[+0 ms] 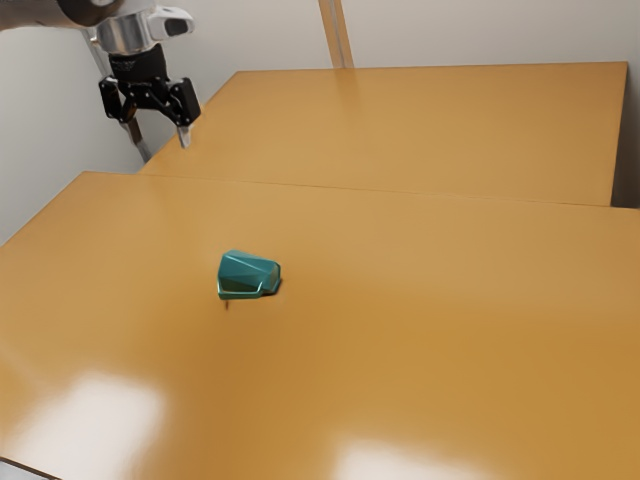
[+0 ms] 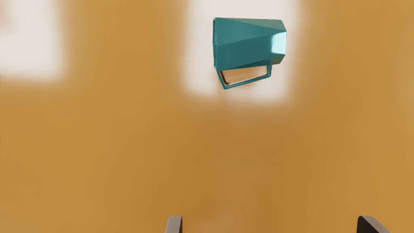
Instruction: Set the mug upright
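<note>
faceted teal mug (image 2: 247,47) on its side (rather angular handle (image 2: 247,82), that), pincer (image 1: 159,138) widely spread

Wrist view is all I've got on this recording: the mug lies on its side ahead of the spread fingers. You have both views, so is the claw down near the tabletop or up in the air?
Observer: Up in the air. In the exterior view the claw hangs well above the table, off toward that view's upper left from the mug.
Operator: Which way does the arm come in?
Observer: The arm enters at the exterior view's upper left corner.
Operator: And is there anything past this tabletop?
Observer: Yes, a second wooden surface beyond its far edge, with a pale wall behind.
</note>
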Available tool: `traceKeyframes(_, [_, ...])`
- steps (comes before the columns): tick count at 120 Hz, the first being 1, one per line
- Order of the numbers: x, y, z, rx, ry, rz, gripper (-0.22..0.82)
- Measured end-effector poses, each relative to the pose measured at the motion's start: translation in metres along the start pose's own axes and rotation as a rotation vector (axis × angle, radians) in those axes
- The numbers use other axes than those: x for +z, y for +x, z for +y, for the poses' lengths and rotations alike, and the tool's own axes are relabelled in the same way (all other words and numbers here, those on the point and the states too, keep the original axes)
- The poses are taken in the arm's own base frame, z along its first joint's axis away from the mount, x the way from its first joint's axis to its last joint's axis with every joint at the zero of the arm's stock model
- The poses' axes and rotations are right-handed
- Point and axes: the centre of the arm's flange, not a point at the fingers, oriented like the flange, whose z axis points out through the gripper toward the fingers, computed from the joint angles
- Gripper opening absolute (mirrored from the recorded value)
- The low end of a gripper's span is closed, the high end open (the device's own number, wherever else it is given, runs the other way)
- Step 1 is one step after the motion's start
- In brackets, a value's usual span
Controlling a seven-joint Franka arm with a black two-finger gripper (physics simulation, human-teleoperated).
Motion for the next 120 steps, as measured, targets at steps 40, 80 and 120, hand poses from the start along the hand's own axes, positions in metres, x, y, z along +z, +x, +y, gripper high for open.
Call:
traceKeyframes(40, [0.146, 0.016, -0.114, -0.168, -0.382, -0.05, 0.59])
traceKeyframes(80, [0.313, 0.049, -0.174, -0.325, -0.946, 0.101, 0.59])
traceKeyframes(120, [0.377, 0.066, -0.155, -0.186, -1.058, 0.214, 0.58])
